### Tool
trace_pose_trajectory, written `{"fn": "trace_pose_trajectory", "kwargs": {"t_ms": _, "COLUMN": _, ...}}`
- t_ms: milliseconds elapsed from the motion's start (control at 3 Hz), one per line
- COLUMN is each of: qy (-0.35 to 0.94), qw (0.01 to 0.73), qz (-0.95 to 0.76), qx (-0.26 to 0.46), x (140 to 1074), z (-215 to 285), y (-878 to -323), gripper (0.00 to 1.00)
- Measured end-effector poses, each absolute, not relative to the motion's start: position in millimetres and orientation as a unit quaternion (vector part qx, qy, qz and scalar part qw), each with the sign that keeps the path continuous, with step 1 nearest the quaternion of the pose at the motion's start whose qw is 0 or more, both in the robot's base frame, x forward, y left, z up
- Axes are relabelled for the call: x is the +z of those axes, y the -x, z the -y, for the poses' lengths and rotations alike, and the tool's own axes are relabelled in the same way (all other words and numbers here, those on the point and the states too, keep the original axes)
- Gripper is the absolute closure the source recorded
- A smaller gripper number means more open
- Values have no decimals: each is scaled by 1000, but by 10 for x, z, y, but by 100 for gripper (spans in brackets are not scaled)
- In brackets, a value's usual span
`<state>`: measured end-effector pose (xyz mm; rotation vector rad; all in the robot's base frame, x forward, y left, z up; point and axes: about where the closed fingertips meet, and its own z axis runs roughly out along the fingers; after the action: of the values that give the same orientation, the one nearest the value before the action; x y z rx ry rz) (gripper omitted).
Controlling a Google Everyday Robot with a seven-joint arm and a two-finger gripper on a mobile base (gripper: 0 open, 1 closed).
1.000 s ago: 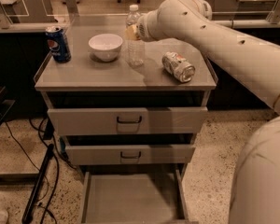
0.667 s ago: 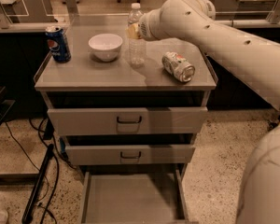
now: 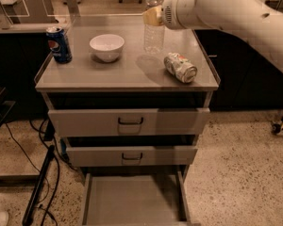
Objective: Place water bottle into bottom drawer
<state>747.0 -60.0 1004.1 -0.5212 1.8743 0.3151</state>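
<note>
Gripper (image 3: 153, 16) at slim clear plastic water bottle (image 3: 153, 36) neck, far side; closure cannot tell. Lift vertical, then near to open grey metal bottom drawer (image 3: 132, 202).

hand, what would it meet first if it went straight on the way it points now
The water bottle: the hand points toward the picture's left, level with the bottle's upper part and overlapping it in view. Depth is unclear, so I can't say whether they touch.
</note>
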Motion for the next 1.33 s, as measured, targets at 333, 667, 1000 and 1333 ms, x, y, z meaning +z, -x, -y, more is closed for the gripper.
{"fn": "trace_pose_trajectory", "kwargs": {"t_ms": 333, "qy": 220, "qw": 553, "qz": -793, "qx": 133, "x": 10055, "z": 620, "y": -7456, "gripper": 100}}
{"fn": "trace_pose_trajectory", "kwargs": {"t_ms": 667, "qy": 222, "qw": 560, "qz": -788, "qx": 128, "x": 10109, "z": 669, "y": -7478, "gripper": 100}}
{"fn": "trace_pose_trajectory", "kwargs": {"t_ms": 1000, "qy": 216, "qw": 557, "qz": -793, "qx": 119, "x": 10224, "z": 941, "y": -7145, "gripper": 100}}
{"fn": "trace_pose_trajectory", "kwargs": {"t_ms": 1333, "qy": 191, "qw": 539, "qz": -812, "qx": 116, "x": 10237, "z": 1186, "y": -6631, "gripper": 100}}
